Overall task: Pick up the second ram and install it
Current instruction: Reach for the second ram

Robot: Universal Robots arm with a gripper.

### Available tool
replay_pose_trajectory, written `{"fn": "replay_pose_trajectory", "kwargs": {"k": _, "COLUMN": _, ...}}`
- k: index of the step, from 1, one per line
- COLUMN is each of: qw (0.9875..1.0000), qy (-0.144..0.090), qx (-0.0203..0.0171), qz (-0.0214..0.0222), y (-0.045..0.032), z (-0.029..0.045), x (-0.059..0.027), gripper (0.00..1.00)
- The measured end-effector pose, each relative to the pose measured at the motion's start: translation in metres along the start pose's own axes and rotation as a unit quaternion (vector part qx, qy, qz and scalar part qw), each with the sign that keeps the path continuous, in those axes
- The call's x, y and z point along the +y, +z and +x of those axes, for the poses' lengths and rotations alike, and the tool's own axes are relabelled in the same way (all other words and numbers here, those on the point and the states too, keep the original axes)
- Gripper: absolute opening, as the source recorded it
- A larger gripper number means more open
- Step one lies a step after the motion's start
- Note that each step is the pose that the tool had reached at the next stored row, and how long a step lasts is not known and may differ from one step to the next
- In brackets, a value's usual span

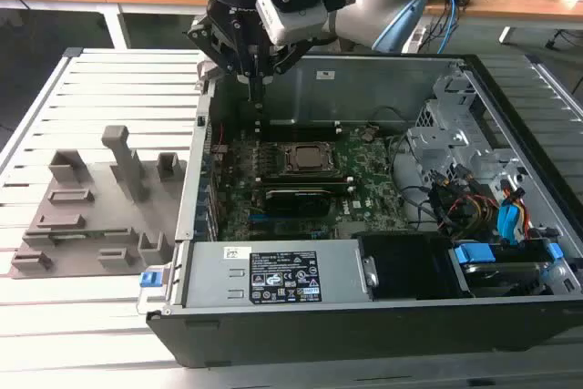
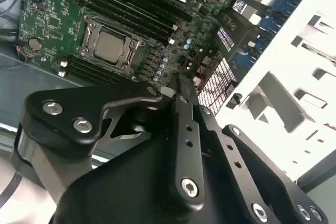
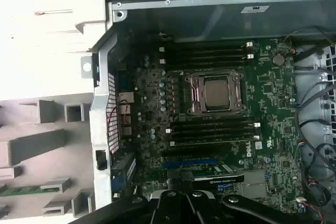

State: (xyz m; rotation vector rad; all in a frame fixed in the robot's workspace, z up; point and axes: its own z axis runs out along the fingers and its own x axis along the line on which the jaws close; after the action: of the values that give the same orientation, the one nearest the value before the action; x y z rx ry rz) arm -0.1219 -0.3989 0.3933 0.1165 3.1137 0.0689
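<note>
No legible text; white label (image 1: 284,277) on power supply (image 1: 209,281), print too small.

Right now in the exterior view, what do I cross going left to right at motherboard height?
Grey plastic fixture -> case side wall -> CPU socket -> metal drive cage -> blue cable connector.

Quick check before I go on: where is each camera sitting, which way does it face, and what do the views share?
Exterior view: off the arm, raised, looking down into the open computer case; the gripper hangs over the motherboard, with the grey fixture at the exterior view's left.
First wrist view: on the arm, looking down on the motherboard and the second ram lying on the fixture; black linkage shows.
Second wrist view: on the arm, looking along the gripper toward the CPU socket.
Shared: all three show the CPU socket.
</note>
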Motion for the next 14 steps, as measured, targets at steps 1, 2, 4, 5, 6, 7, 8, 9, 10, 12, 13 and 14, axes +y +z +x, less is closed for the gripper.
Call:
{"fn": "replay_pose_trajectory", "kwargs": {"k": 1, "qw": 1.0, "qy": 0.0, "qx": 0.0, "qz": 0.0, "y": 0.0, "z": 0.0, "x": 0.0, "gripper": 0.11}}
{"fn": "replay_pose_trajectory", "kwargs": {"k": 2, "qw": 1.0, "qy": 0.0, "qx": 0.0, "qz": 0.0, "y": 0.0, "z": 0.0006, "x": 0.0, "gripper": 0.11}}
{"fn": "replay_pose_trajectory", "kwargs": {"k": 4, "qw": 1.0, "qy": 0.0, "qx": 0.0, "qz": 0.0, "y": -0.0003, "z": 0.0117, "x": -0.0009, "gripper": 0.11}}
{"fn": "replay_pose_trajectory", "kwargs": {"k": 5, "qw": 1.0, "qy": 0.0, "qx": 0.0, "qz": 0.0, "y": -0.0004, "z": 0.0164, "x": -0.0012, "gripper": 0.11}}
{"fn": "replay_pose_trajectory", "kwargs": {"k": 6, "qw": 1.0, "qy": 0.0, "qx": 0.0, "qz": 0.0, "y": -0.0005, "z": 0.0195, "x": -0.0015, "gripper": 0.11}}
{"fn": "replay_pose_trajectory", "kwargs": {"k": 7, "qw": 1.0, "qy": 0.0, "qx": -0.0001, "qz": 0.0, "y": -0.0007, "z": 0.0255, "x": -0.0019, "gripper": 0.11}}
{"fn": "replay_pose_trajectory", "kwargs": {"k": 8, "qw": 1.0, "qy": 0.0, "qx": -0.0001, "qz": 0.0, "y": -0.0009, "z": 0.0332, "x": -0.0025, "gripper": 0.11}}
{"fn": "replay_pose_trajectory", "kwargs": {"k": 9, "qw": 1.0, "qy": 0.0, "qx": -0.0001, "qz": 0.0, "y": -0.0011, "z": 0.0421, "x": -0.0031, "gripper": 0.11}}
{"fn": "replay_pose_trajectory", "kwargs": {"k": 10, "qw": 1.0, "qy": 0.0, "qx": -0.0001, "qz": 0.0, "y": -0.0012, "z": 0.0444, "x": -0.0033, "gripper": 0.11}}
{"fn": "replay_pose_trajectory", "kwargs": {"k": 12, "qw": 1.0, "qy": 0.0, "qx": -0.0001, "qz": 0.0, "y": -0.0012, "z": 0.0468, "x": -0.0035, "gripper": 0.11}}
{"fn": "replay_pose_trajectory", "kwargs": {"k": 13, "qw": 1.0, "qy": 0.0, "qx": 0.0, "qz": 0.0, "y": -0.0013, "z": 0.0485, "x": -0.0036, "gripper": 0.11}}
{"fn": "replay_pose_trajectory", "kwargs": {"k": 14, "qw": 1.0, "qy": 0.0, "qx": -0.0001, "qz": 0.0, "y": -0.0013, "z": 0.051, "x": -0.0038, "gripper": 0.11}}
